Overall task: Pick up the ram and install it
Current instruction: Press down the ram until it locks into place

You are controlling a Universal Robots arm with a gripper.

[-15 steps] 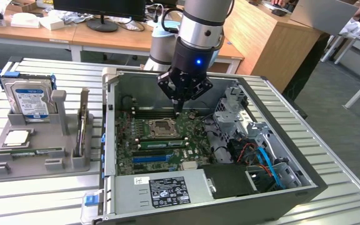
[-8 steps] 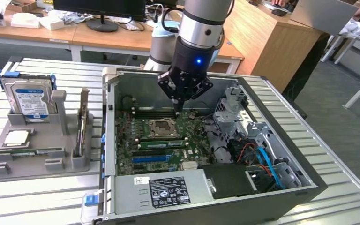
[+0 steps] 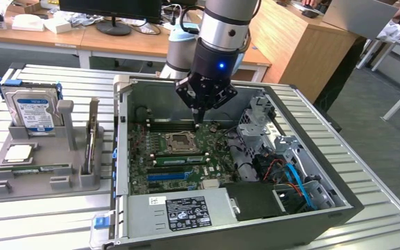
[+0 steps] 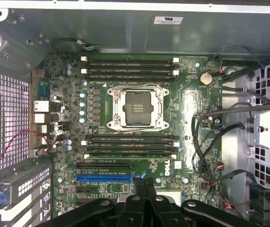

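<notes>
The black fingers (image 3: 198, 115) of the silver-and-black arm are pinched together with nothing between them, hanging over the green motherboard (image 3: 179, 156) inside the open dark-grey computer case (image 3: 311, 208). They touch nothing. The ram (image 3: 39, 168), a long thin green circuit-board stick, lies flat in the grey plastic holder tray (image 3: 26, 182) on the slatted metal surface (image 3: 33, 219), on the exterior view's left of the case, its long axis running left to right.

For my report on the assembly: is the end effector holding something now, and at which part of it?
Nothing is held. The end effector is shut with nothing between its fingers, above the motherboard inside the open computer case. A green ram stick lies in the grey holder beside the case.
</notes>
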